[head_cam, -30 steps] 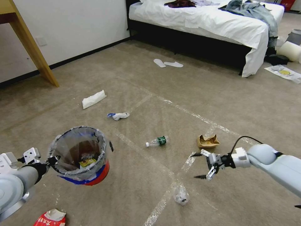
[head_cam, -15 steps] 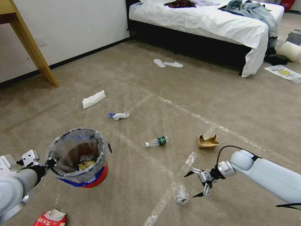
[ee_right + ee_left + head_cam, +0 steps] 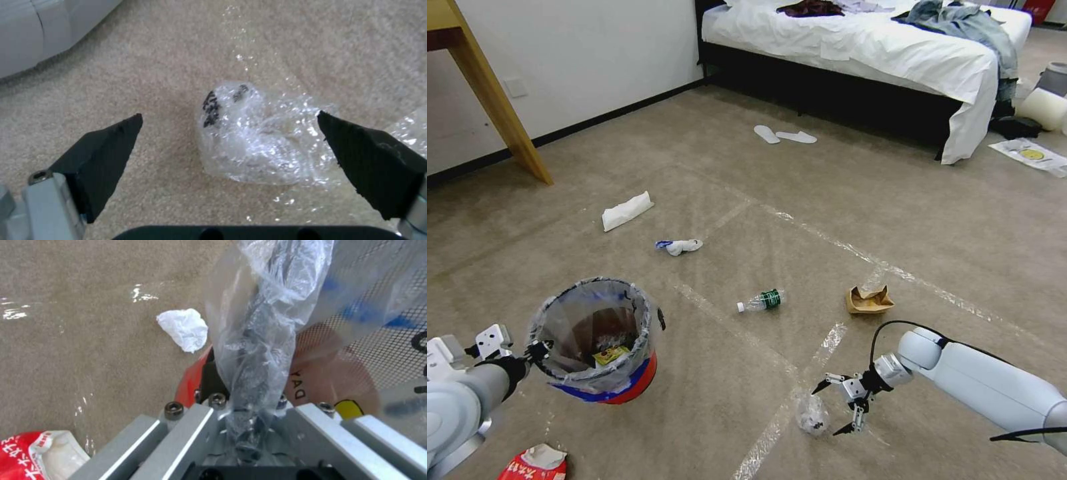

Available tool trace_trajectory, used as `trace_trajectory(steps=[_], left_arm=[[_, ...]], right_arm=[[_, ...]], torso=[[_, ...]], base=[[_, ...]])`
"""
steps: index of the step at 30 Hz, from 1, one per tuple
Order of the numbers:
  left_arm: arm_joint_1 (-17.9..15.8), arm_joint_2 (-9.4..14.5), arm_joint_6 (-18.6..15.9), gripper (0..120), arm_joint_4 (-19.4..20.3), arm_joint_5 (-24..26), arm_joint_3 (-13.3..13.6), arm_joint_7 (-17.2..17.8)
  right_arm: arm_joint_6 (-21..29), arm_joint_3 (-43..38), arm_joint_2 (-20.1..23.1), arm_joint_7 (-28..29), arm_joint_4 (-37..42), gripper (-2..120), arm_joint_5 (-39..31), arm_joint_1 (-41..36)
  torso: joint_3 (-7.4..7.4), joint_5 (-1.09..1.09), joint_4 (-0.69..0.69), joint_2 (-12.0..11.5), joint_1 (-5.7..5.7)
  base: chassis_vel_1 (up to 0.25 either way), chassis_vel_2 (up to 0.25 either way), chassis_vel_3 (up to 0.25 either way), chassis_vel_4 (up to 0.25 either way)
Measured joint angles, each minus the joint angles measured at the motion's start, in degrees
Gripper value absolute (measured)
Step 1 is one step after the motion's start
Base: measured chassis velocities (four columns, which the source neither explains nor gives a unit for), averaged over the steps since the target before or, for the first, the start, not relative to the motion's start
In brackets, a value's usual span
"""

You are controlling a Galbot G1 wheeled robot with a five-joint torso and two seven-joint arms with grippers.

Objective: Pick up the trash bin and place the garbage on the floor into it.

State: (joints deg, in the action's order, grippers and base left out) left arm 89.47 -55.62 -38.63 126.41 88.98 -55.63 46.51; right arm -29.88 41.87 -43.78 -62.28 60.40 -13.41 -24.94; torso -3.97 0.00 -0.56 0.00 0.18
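Note:
My left gripper is shut on the rim of the trash bin, a red bucket with a blue band and a clear bag liner, held off the floor at lower left. In the left wrist view the left gripper pinches the bagged rim beside the bin's red wall. My right gripper hangs open over a crumpled clear plastic wrapper. In the right wrist view the right gripper straddles that wrapper, its fingers not touching it. Wrappers lie inside the bin.
More garbage lies around: a bottle, a brown paper bag, a white tissue, a blue-white scrap, a red wrapper. A bed stands at the back, a wooden table leg at left, slippers near the bed.
My right gripper has come down and to the left, from near the paper bag to over the clear wrapper, staying open. The bin has sunk slightly in the left gripper.

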Motion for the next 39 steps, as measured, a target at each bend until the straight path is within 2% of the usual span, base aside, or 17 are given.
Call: trace_trajectory(steps=[17, 24, 36, 38, 39], left_arm=[[-0.07, -0.32, 0.08, 1, -0.33, -0.11, 0.06, -0.06], [0.0, -0.42, 0.18, 1, -0.37, -0.17, -0.22, -0.18], [-0.37, -0.65, 0.39, 1, -1.05, -0.74, 0.21, -0.81], [-0.5, -0.55, 0.49, 1, -1.19, -0.85, 0.43, -0.93], [-0.5, -0.55, 0.49, 1, -1.19, -0.85, 0.43, -0.93]], right_arm=[[0.09, 0.93, -2.83, 2.06, -2.22, 100, 2.5, -0.97], [0.78, 1.75, -5.03, 6.72, -3.59, 100, 6.62, -0.26], [1.88, 4.24, -6.47, 12.62, -4.49, 99, 8.04, 0.77], [2.11, 4.71, -6.98, 13.89, -4.87, 90, 8.37, 0.91], [2.11, 4.71, -6.98, 13.89, -4.87, 90, 8.37, 0.91]], torso=[[0.0, 0.0, 0.0, 0.0, 0.0], [0.0, 0.0, 0.0, 0.0, 0.0], [0.0, 0.0, 0.0, 0.0, 0.0], [0.0, 0.0, 0.01, 0.0, 0.0], [0.0, 0.0, 0.01, 0.0, 0.0]], base=[[0.0, 0.0, 0.0, 0.0], [0.0, 0.0, 0.0, 0.0], [0.0, 0.0, 0.0, 0.0], [0.0, 0.0, 0.0, 0.0], [0.0, 0.0, 0.0, 0.0]])
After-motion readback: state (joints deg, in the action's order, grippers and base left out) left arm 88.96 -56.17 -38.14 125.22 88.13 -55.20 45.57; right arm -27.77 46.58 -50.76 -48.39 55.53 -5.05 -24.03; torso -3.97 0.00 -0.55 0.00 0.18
